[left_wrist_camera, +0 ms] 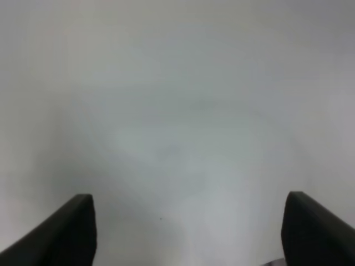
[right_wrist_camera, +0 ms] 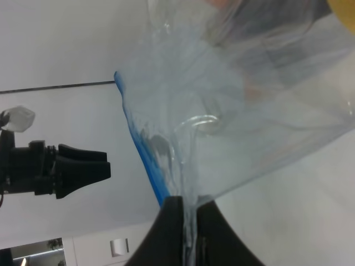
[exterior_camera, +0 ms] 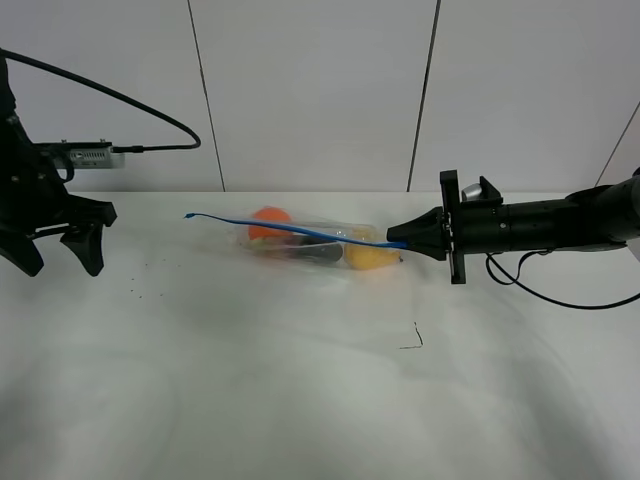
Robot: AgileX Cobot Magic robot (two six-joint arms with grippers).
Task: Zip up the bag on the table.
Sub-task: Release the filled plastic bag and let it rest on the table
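The clear crinkly bag [exterior_camera: 315, 243] lies on the white table [exterior_camera: 300, 400] at the middle back, with an orange [exterior_camera: 269, 221], a dark eggplant [exterior_camera: 318, 253] and a yellow pear [exterior_camera: 370, 257] inside. Its blue zip strip [exterior_camera: 290, 229] runs along the top edge. My right gripper [exterior_camera: 398, 241] is shut on the right end of the bag at the zip strip; in the right wrist view [right_wrist_camera: 188, 221] the fingers pinch the plastic beside the blue strip [right_wrist_camera: 141, 155]. My left gripper [exterior_camera: 62, 255] is open and empty at the far left, apart from the bag; its wrist view [left_wrist_camera: 188, 233] shows only bare table.
A small dark bent mark [exterior_camera: 415, 338] lies on the table in front of the bag. A few tiny dark specks [exterior_camera: 150, 268] lie at the left. A white panelled wall [exterior_camera: 310, 90] stands behind the table's back edge.
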